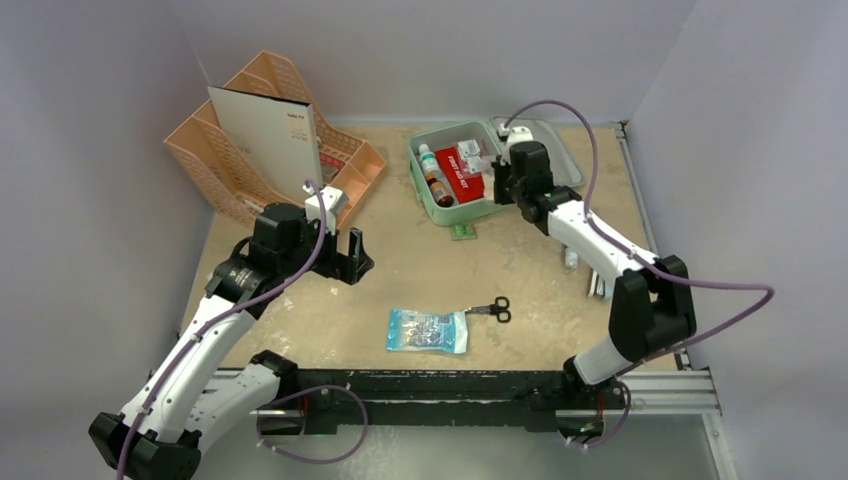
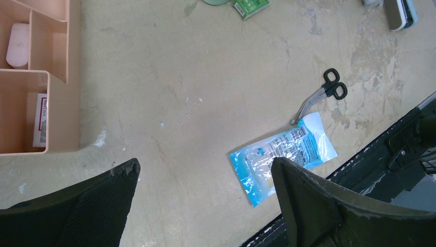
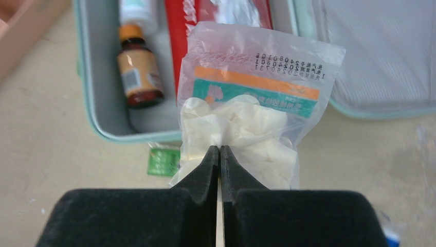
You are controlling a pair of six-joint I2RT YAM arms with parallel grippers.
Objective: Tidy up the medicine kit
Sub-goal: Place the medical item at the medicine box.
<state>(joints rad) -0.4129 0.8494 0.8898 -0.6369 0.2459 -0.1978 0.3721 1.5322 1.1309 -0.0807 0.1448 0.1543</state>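
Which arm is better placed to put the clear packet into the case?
Right: the right gripper holds the clear packet at the medicine kit's rim; the left gripper is open, far off.

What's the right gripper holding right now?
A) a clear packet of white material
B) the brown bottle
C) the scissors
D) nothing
A: the wrist view shows the right gripper pinched shut on the packet. The bottle lies in the open kit, and the scissors lie well away from that gripper.
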